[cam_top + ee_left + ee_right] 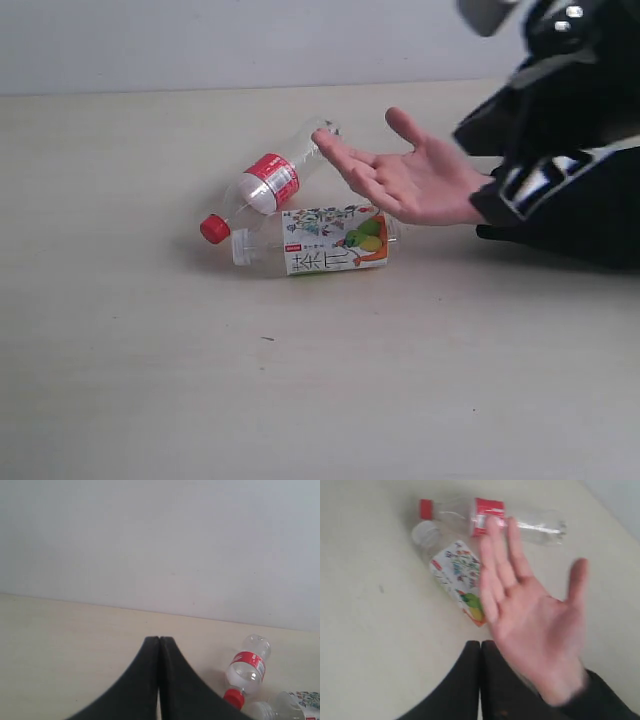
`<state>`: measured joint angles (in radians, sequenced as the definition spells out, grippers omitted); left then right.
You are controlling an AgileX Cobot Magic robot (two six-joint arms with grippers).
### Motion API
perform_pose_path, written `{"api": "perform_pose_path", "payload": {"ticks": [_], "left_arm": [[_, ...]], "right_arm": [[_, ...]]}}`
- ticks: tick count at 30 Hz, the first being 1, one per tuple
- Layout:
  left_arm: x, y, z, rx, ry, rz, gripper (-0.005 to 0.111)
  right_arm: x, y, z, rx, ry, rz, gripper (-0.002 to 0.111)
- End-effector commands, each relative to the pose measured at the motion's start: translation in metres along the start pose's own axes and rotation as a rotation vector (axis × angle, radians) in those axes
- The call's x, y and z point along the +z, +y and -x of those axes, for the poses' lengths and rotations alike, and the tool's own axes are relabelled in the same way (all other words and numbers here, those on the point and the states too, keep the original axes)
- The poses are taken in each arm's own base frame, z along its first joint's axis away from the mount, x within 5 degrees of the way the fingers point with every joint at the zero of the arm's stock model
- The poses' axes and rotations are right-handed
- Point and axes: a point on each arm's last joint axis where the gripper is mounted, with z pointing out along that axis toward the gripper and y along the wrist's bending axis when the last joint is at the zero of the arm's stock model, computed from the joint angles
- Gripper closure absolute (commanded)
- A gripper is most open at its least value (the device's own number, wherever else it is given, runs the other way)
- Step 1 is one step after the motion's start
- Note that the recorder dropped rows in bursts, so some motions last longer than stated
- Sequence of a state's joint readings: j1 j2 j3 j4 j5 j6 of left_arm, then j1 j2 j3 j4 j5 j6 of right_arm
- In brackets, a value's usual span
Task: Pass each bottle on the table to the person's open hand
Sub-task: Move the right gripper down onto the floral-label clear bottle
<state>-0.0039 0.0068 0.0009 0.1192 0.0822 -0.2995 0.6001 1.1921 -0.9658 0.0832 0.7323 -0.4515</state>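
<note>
Two bottles lay on their sides on the table [150, 350], just beside each other. One was the clear bottle with the red label [268, 185] and a red cap. The other was the clear bottle with the illustrated label [320, 242]. Both grippers were fully closed, with fingertips pressed together, and they held nothing. Just ahead of the right gripper [480, 647] the person's open hand [530, 625] was spread, a little blurred. Both bottles lay beyond it, farther from the tips. From the left gripper [159, 645] the bottles lay ahead and to one side, well apart.
</note>
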Motion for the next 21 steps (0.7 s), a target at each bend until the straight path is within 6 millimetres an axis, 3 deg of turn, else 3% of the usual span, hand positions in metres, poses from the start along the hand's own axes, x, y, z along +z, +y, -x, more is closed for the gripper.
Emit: {"api": "perform_pose_path", "payload": {"ticks": [1, 8, 14, 18, 21], "left_arm": [[-0.001, 0.000, 0.001, 0.006, -0.007, 0.003, 0.107], [-0.001, 0.000, 0.001, 0.006, -0.007, 0.003, 0.107], [-0.001, 0.000, 0.001, 0.006, -0.007, 0.003, 0.107], [-0.001, 0.000, 0.001, 0.006, -0.007, 0.003, 0.107], [-0.001, 0.000, 0.001, 0.006, -0.007, 0.003, 0.107]], "right_arm": [[0.038, -0.001, 0.034, -0.101, 0.080, 0.201, 0.108], [0.092, -0.008, 0.062, -0.169, 0.285, 0.358, 0.108], [0.148, 0.013, 0.078, -0.364, 0.406, 0.308, 0.103], [0.182, 0.030, 0.088, -0.430, 0.473, 0.320, 0.082], [0.206, 0.028, 0.083, -0.442, 0.508, 0.292, 0.046]]}}
